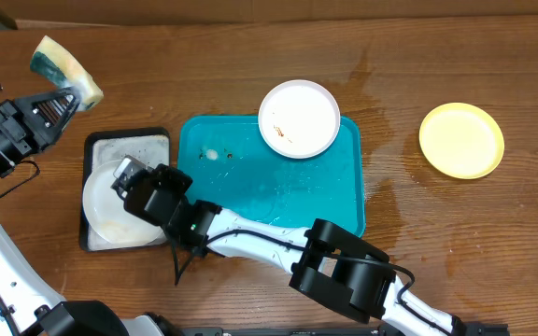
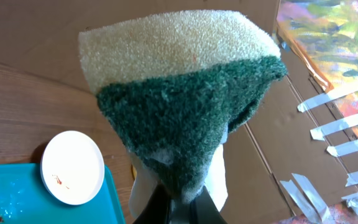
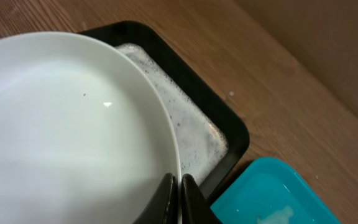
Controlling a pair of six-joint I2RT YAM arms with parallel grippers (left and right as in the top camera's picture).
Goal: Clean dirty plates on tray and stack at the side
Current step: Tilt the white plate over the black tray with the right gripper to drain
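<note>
So, what does your right gripper (image 3: pixel 180 186) have?

Its fingers are pinched tight on the rim of a white plate (image 3: pixel 67 137). I hold that plate over the black-rimmed tray (image 3: pixel 229 134), whose inside is covered in grey-white foam. From overhead, the plate's left edge reaches past that tray's rim. I cannot tell whether the plate touches the foam.

And the left?

My left gripper (image 1: pixel 63 96) is up at the far left of the table (image 1: pixel 409 56), well apart from the trays. It is clamped on the bottom of a sponge (image 2: pixel 179 93). The sponge's dark green scrubbing side and its pale yellow side both face my wrist camera.

Where are the other plates?

A second white plate (image 1: pixel 299 119) lies on the far right corner of the teal tray (image 1: pixel 278 191), hanging over the rim there. It has small reddish-brown smears near its middle. The yellow-green plate (image 1: pixel 461 140) lies by itself on the table to the right, apart from the teal tray.

What about the teal tray itself?

It stands just beside the black-rimmed tray, on that tray's right. Its floor looks wet, and a few small pale bits (image 1: pixel 211 155) lie near its far left corner. My right arm crosses over its near edge.
</note>
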